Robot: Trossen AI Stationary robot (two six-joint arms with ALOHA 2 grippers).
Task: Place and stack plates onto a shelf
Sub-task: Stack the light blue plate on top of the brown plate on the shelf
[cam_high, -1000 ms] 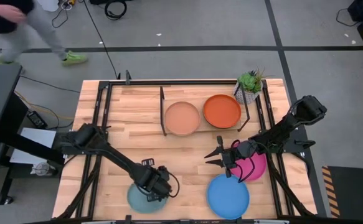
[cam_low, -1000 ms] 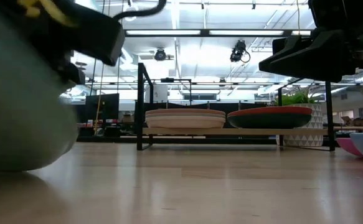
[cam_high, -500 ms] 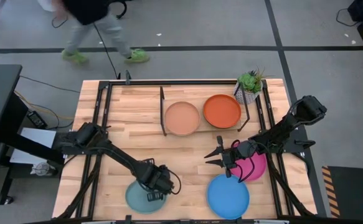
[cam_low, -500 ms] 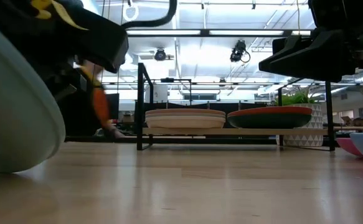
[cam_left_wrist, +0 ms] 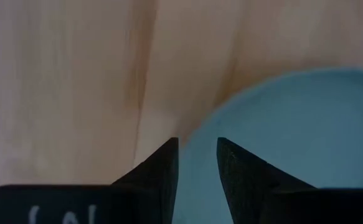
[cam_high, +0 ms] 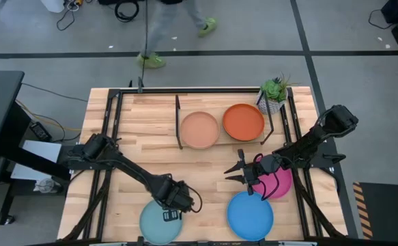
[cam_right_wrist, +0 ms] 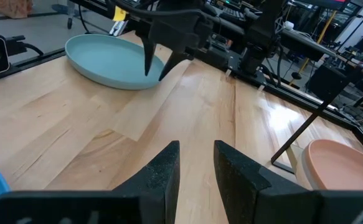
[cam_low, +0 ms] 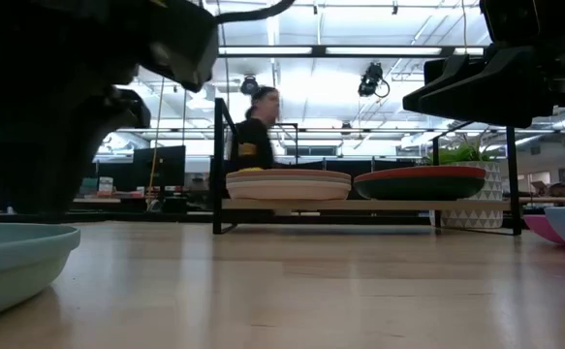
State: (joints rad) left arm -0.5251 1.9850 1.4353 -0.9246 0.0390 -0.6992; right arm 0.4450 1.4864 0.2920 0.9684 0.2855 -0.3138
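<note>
The light blue plate (cam_high: pixel 159 223) lies flat on the table near the near edge. My left gripper (cam_left_wrist: pixel 197 144) points down over the plate's far-right rim (cam_right_wrist: pixel 164 73), one finger inside it and one outside, with a narrow gap. My right gripper (cam_high: pixel 227 174) hovers open above bare wood, left of the magenta plate (cam_high: pixel 282 183) and beyond the bright blue plate (cam_high: pixel 250 216). The shelf (cam_high: pixel 220 145) carries a peach-topped stack (cam_low: pixel 288 182) and an orange-topped stack (cam_low: pixel 420 181). No tan plate shows. My left gripper stands over the light blue plate's far-right rim (cam_left_wrist: pixel 190 132) from above, pointing down, the rim running between its two fingers. I cannot tell whether either finger touches it. The plate rests flat on the table (cam_low: pixel 15 260).
A small potted plant (cam_high: pixel 274 93) stands at the shelf's right end. Black frame rails (cam_high: pixel 106 137) run along both table sides. Bare wood (cam_high: pixel 205 178) lies between the shelf and the near plates. A person (cam_high: pixel 175 24) walks beyond the far edge.
The light blue plate, tipped up steeply a second ago, has come down flat on the table and sits slightly nearer the near edge. My left gripper has shifted a little toward the table's right. The person behind the table has walked rightward.
</note>
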